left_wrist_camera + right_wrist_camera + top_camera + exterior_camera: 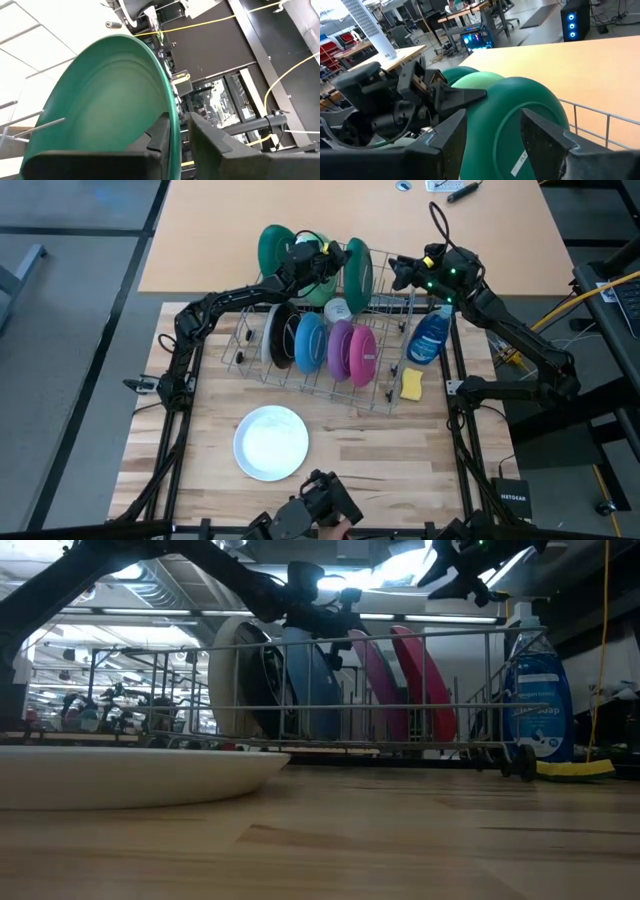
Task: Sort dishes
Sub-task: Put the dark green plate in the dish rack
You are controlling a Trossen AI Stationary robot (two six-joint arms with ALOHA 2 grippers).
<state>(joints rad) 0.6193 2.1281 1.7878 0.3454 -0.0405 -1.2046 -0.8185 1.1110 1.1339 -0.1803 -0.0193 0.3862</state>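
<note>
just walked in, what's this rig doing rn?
Sorting dishes into a wire rack. The left end effector is at the back of the rack with its fingers on either side of a dark green plate's rim. The right end effector hangs open beside the same green plate. A white plate lies on the table in front; black-and-white, blue, purple and pink dishes stand in the rack's front row. A soap bottle and a sponge sit at the rack's right end.
</note>
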